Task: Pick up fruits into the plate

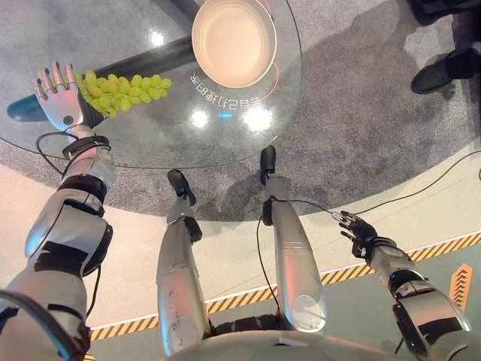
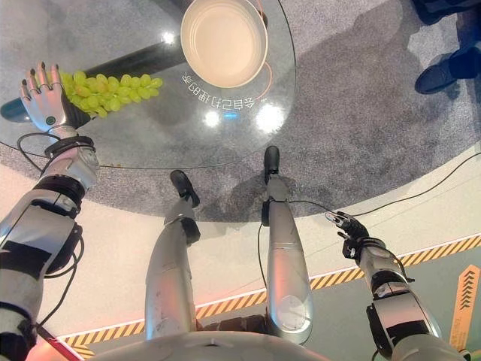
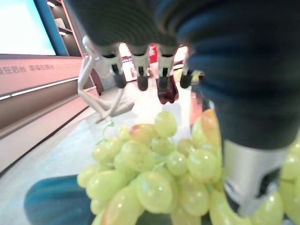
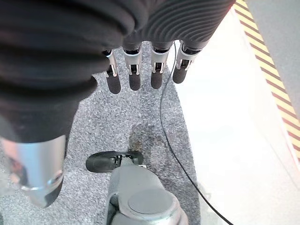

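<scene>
A bunch of green grapes (image 1: 124, 90) lies on the round glass table (image 1: 188, 139), left of a cream plate (image 1: 233, 37) that has nothing in it. My left hand (image 1: 60, 94) hovers at the left end of the bunch, open, with its fingers straight and spread. In the left wrist view the grapes (image 3: 154, 178) sit just under the straight fingers (image 3: 142, 70), and the thumb reaches down beside them. My right hand (image 1: 357, 229) hangs low at my right side over the floor, far from the table. Its fingers (image 4: 134, 75) are straight and hold nothing.
A dark tube (image 1: 143, 60) runs under the glass between grapes and plate. White lettering (image 1: 225, 98) is printed on the glass near the plate. A person's dark shoe (image 1: 443, 71) stands on the grey carpet at the right. Yellow-black tape (image 1: 436, 248) marks the floor.
</scene>
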Tool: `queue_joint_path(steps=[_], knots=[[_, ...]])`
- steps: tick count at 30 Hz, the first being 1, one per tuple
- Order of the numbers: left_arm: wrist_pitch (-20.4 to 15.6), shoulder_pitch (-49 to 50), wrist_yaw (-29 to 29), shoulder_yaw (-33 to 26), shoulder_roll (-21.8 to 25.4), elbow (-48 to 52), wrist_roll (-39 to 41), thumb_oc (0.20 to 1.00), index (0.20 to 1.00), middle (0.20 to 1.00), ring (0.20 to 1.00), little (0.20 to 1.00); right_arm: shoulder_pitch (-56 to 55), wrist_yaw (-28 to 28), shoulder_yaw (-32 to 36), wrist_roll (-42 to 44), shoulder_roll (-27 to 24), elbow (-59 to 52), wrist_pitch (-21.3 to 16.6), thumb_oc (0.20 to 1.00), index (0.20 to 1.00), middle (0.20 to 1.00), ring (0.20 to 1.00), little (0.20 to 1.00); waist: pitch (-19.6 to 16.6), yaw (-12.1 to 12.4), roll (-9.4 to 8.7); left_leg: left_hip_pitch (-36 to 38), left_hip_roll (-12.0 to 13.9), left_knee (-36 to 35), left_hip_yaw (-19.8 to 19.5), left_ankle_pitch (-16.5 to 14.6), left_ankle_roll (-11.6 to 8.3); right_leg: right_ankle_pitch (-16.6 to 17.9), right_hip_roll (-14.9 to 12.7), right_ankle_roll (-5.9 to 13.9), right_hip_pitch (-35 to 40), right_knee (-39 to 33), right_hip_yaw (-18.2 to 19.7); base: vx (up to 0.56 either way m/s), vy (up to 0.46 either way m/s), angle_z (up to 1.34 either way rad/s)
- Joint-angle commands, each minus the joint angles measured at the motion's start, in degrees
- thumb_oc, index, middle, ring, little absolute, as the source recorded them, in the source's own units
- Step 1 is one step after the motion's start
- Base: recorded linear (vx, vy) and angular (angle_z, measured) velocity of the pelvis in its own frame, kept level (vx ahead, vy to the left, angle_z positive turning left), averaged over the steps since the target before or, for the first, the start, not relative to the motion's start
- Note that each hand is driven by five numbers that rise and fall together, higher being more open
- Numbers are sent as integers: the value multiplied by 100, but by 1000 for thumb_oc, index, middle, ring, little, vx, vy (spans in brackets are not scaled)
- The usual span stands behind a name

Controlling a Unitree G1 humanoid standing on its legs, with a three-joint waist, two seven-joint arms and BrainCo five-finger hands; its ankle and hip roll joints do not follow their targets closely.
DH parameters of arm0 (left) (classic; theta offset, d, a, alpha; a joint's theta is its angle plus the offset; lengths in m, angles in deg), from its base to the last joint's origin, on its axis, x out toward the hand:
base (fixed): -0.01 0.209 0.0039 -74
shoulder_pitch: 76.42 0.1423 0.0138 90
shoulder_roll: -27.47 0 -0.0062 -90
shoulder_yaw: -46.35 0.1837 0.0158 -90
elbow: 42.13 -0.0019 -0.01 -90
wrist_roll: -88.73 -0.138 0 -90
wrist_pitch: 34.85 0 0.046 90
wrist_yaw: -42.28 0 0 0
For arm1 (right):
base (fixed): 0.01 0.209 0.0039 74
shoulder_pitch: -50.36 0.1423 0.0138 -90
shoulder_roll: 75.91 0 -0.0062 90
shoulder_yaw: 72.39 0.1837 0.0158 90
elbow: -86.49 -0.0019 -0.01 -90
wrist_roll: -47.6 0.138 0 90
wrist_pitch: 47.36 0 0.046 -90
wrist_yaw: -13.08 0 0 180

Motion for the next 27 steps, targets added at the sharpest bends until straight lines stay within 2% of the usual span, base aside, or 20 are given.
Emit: queue_joint_path(steps=[1,3,4,5,9,11,15,18,21,27], knots=[[286,-77,-328,-85,571,-376,-368,1000,1000,1000,1000,1000,-582,54,-174,152,30,-217,-41,1000,1000,1000,1000,1000,-60,-2,-189,-505,-499,817,-263,-671,45,-680,497,-254,-161,632,-175,0,0,0],[444,-67,-912,89,523,-494,-658,1000,1000,1000,1000,1000,-556,122,-147,181,12,-301,-43,1000,1000,1000,1000,1000,-60,-33,-171,-574,-503,856,-270,-675,42,-662,485,-248,-230,646,-156,3,16,0],[541,-39,-1433,275,488,-632,-873,1000,1000,1000,1000,1000,-510,174,-144,263,-29,-373,-63,1000,1000,1000,1000,1000,-60,-58,-159,-614,-506,858,-263,-672,45,-636,479,-245,-277,634,-144,78,43,-1],[599,11,-1557,337,463,-669,-888,1000,1000,1000,1000,1000,-520,186,-152,284,-47,-410,-43,1000,1000,1000,1000,1000,-60,-43,-136,-527,-484,927,-314,-881,-3,-814,509,-204,-197,705,-125,74,47,-2],[674,126,-2187,595,395,-847,-940,1000,1000,1000,1000,1000,-413,237,-132,399,-206,-661,-32,1000,1000,1000,1000,1000,-60,-104,-118,-570,-472,948,-275,-886,-2,-776,507,-199,-258,696,-104,22,50,-1],[598,152,-2224,696,411,-849,-982,1000,1000,1000,1000,1000,-369,263,-146,455,-285,-815,-9,1000,1000,1000,1000,1000,-60,-133,-116,-618,-466,984,-259,-893,-8,-759,497,-198,-316,710,-99,3,55,-4],[469,141,-2680,927,465,-762,-944,1000,1000,1000,1000,1000,-284,299,-152,520,-401,-1022,41,1000,1000,1000,1000,1000,-60,-177,-105,-660,-452,1001,-208,-881,-30,-722,484,-186,-356,676,-92,1,41,-6],[579,193,-2714,1000,503,-716,-909,1000,1000,1000,1000,1000,-322,279,-147,537,-468,-1148,77,1000,1000,1000,1000,1000,-60,-183,-92,-635,-462,974,-197,-861,-36,-723,483,-187,-334,666,-94,0,11,-1],[786,247,-2443,940,603,-688,-846,1000,1000,1000,1000,1000,-368,233,-152,544,-523,-1244,113,1000,1000,1000,1000,1000,-60,-175,-93,-622,-457,961,-199,-839,-47,-731,481,-193,-314,664,-104,0,0,0],[903,294,-2225,766,753,-756,-872,1000,1000,1000,1000,1000,-444,181,-160,651,-526,-1209,5,1000,1000,1000,1000,1000,-60,-140,-118,-635,-453,939,-235,-802,-53,-728,493,-209,-301,656,-127,0,0,0]])
